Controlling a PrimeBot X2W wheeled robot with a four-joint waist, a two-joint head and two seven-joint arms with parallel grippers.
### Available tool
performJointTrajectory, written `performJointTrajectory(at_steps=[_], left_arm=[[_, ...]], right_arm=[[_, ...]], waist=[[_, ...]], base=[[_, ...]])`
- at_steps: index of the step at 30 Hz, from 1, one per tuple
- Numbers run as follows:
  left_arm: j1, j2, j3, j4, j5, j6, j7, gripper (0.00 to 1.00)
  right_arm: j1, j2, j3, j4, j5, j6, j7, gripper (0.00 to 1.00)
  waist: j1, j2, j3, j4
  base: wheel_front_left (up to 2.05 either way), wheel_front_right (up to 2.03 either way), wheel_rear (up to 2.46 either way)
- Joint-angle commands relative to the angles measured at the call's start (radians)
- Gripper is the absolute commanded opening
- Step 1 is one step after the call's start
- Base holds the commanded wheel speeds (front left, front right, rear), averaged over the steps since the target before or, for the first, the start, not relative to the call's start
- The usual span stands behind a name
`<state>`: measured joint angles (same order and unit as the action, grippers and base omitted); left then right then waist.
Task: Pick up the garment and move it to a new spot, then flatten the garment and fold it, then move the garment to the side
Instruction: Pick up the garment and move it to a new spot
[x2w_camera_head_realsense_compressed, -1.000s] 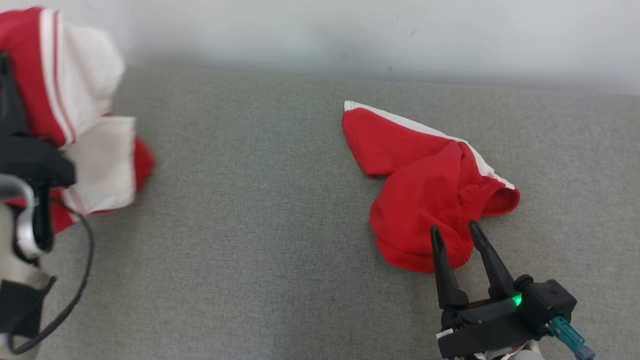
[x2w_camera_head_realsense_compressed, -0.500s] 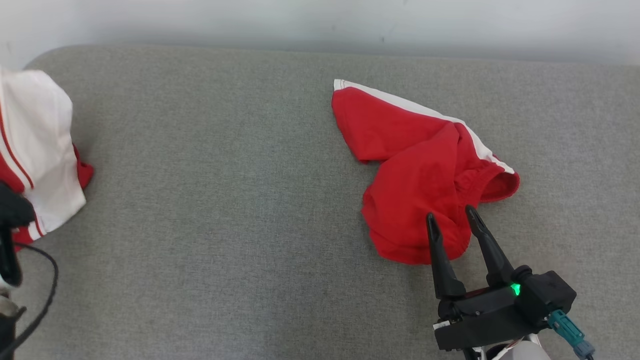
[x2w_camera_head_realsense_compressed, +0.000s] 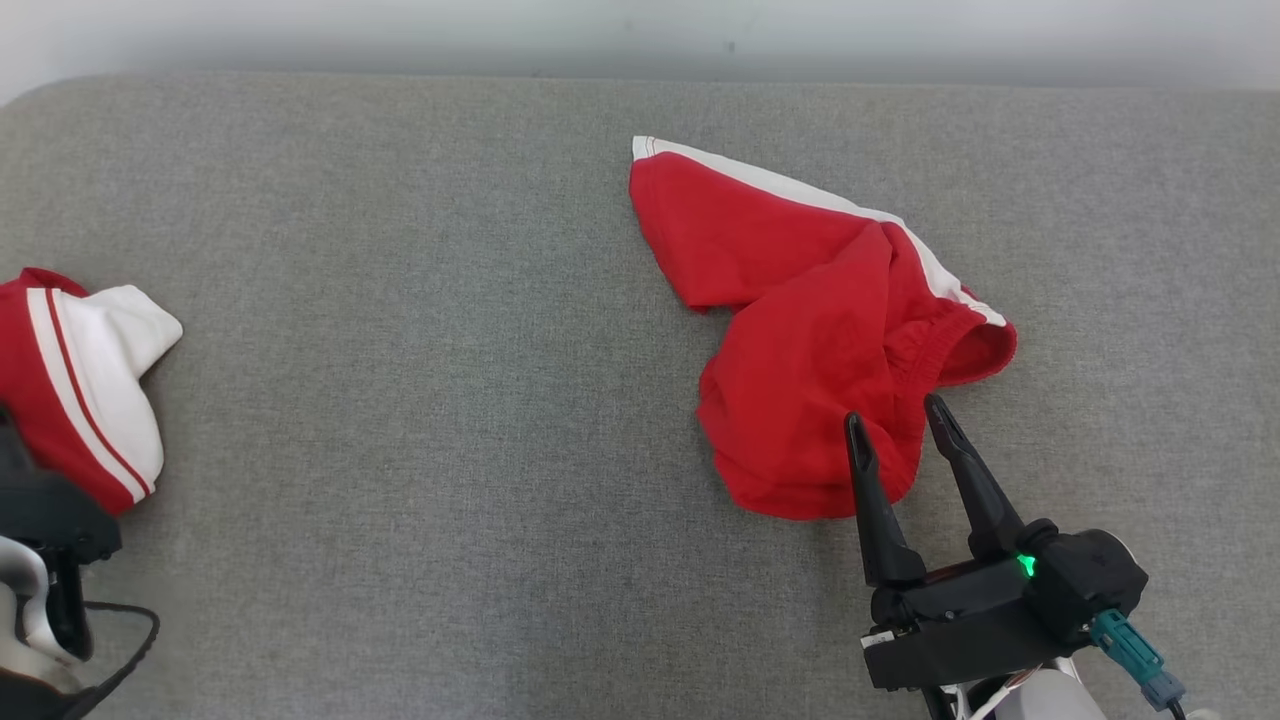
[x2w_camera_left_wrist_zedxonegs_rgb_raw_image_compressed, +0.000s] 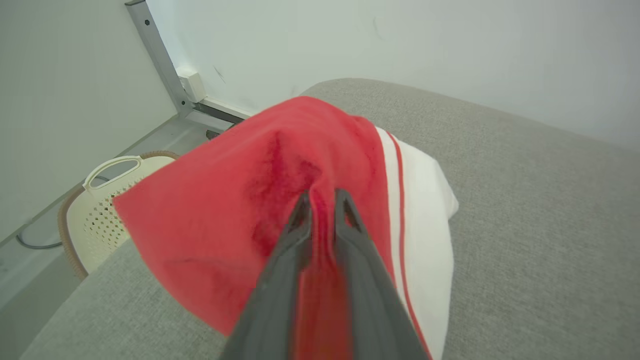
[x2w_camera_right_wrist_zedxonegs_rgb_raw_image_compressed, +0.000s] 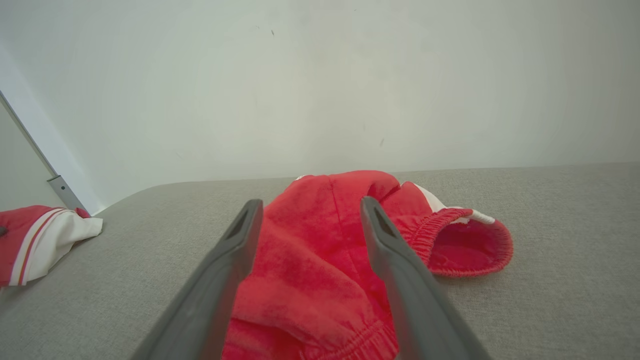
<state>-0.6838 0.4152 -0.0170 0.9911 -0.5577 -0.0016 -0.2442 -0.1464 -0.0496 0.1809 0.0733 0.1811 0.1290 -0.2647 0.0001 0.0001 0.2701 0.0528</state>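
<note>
With the garment (x2w_camera_left_wrist_zedxonegs_rgb_raw_image_compressed: 210, 220) pinched between our left fingers (x2w_camera_left_wrist_zedxonegs_rgb_raw_image_compressed: 280, 280) — right fingers (x2w_camera_head_realsense_compressed: 873, 510) spread, empty — we lower it towards the table.

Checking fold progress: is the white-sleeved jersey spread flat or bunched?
Bunched: the jersey is crumpled in a heap, red fabric pinched in the shut left gripper.

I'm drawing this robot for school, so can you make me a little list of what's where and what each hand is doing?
surface: grey, cushioned, pale wall behind
jersey: red with a white sleeve, bunched at the robot's far left
left hand: pinched shut on the jersey's red cloth
red shorts: crumpled, right of the middle
right hand: open, fingers over the near edge of the red shorts, gripping nothing
basket: cream, on the floor past the end of the surface
</note>
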Motion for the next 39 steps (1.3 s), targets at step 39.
performJointTrajectory(at_steps=[39], left_arm=[[0.705,-0.291,0.078,-0.870,0.372,-0.017,-0.019,1.00]], right_arm=[[0.153,-0.001,-0.115,0.051,0.039,0.003,-0.002,1.00]], waist=[[-0.0001,-0.0001,-0.226,-0.153]], base=[[0.00,0.00,0.00]])
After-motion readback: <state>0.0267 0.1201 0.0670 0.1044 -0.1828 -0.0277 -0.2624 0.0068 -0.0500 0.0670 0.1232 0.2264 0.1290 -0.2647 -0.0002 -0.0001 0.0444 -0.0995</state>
